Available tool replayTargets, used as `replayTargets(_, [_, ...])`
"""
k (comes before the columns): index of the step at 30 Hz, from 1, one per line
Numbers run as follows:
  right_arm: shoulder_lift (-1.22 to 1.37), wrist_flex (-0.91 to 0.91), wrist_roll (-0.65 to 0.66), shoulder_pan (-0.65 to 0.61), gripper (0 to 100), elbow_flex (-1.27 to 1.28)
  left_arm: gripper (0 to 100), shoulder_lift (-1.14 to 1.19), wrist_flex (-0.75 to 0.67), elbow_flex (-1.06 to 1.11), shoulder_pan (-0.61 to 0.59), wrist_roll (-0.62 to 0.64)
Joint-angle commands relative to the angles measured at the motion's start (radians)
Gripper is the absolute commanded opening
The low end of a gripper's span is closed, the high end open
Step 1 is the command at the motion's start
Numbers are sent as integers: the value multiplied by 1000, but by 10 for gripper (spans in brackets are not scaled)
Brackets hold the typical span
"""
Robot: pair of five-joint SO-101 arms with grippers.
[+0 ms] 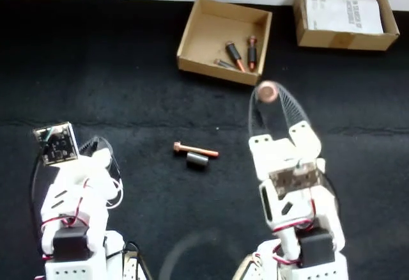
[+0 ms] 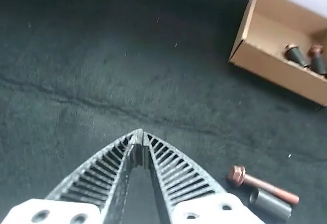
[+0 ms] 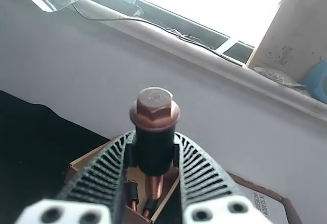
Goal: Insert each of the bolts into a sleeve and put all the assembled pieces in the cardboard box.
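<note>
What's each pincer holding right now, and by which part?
Right pincer grips an assembled bolt by its dark sleeve, head outward. Left pincer is shut, holding nothing.

Legible text: none.
- White sheet lying in the second cardboard box: several lines of print, too small for me to read.
- Sleeved bolt held in my right gripper: a faint stamped mark on the head, which I cannot make out.
</note>
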Motion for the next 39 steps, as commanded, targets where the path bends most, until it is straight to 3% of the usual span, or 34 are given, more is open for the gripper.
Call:
replayTargets(1, [191,-7,14,30,6,-205,27,-28,-55,44,-12,-2])
replayTargets(10, [591,-5,14,174,6,-478,27,-22,-301,266,-13,0])
replayTargets(16, [792,-5,0,177,6,-544,27,-21,-304,263,-8,0])
replayTargets(26, [1234,-1,-477,194,6,-797,30,-19,-226,265,51,-2])
replayTargets(34, [1595,2,-658,200,6,-1070,30,-18,-232,265,47,-2])
replayTargets(39, [1796,193,-683,193,6,-1333,30,-18,-232,265,45,-2])
